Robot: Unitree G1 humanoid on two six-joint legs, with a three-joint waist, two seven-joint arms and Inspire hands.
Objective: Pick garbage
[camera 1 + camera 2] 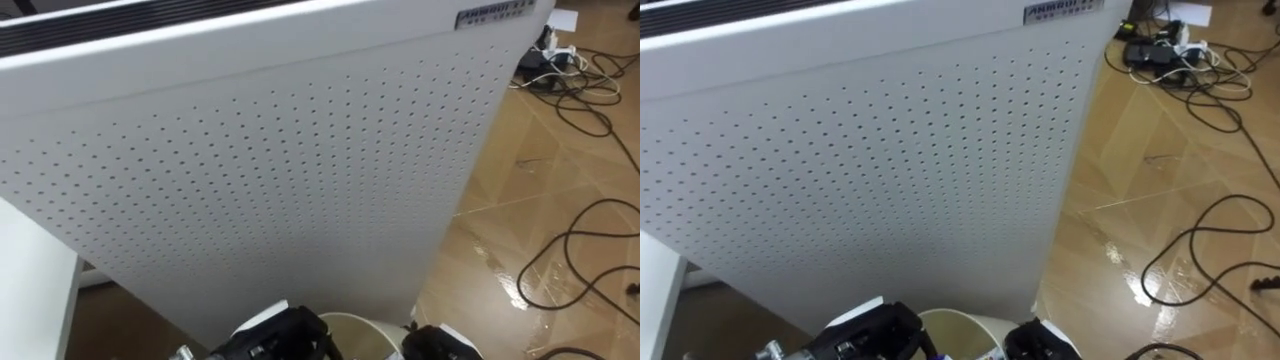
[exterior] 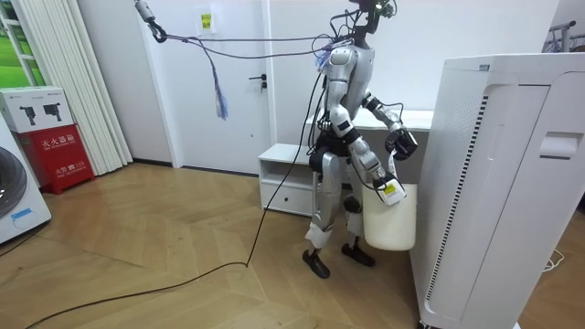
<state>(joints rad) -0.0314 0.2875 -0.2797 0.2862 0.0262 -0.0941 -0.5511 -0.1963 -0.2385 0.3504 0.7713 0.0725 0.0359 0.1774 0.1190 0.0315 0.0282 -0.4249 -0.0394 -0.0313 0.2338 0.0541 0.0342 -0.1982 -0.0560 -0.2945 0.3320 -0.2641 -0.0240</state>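
Left robot hand (image 1: 278,335) was at the lower edge of the eye view and right robot hand (image 1: 438,346) was beside it. Both showed as dark shapes, and I could not tell if the fingers were wide, narrow or gripping. The white bin (image 1: 352,322) had its rim between the two hands; its contents were not readable. In the room view one hand was at the bin's top edge and the other was raised a bit above it, with the bin in front of the robot's legs. A tall white perforated unit (image 1: 260,170) stood just past the bin, close to the robot. Loose black cables (image 1: 585,240) lay on the wood floor (image 1: 540,170) toward the unit's right edge. A low white cabinet (image 2: 283,174) stood behind the robot.
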